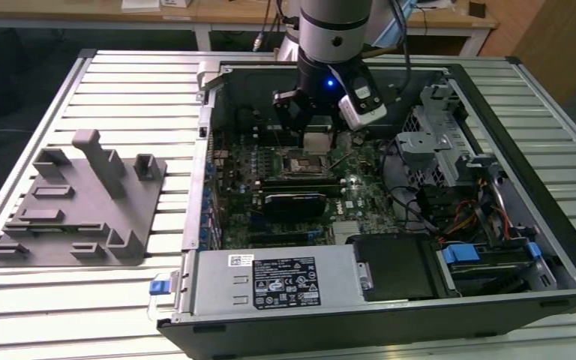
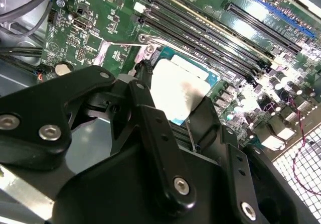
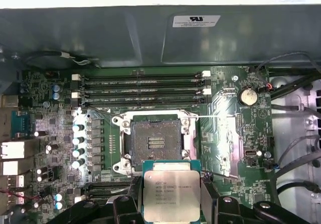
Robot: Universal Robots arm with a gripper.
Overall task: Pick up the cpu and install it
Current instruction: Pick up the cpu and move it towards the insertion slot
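Slatted tabletop [image 1: 118, 75] carries an open computer case [image 1: 388, 326]. Inside it, the tool [image 3: 172, 204] pinches the cpu [image 3: 172, 184] by two opposite edges, with the empty socket [image 3: 155, 146] just ahead. This looks like the carrying step; seating will call for squaring the chip over that socket.

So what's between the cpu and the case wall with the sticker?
In the first wrist view: the open socket, then long memory slots, between the cpu and the case wall.
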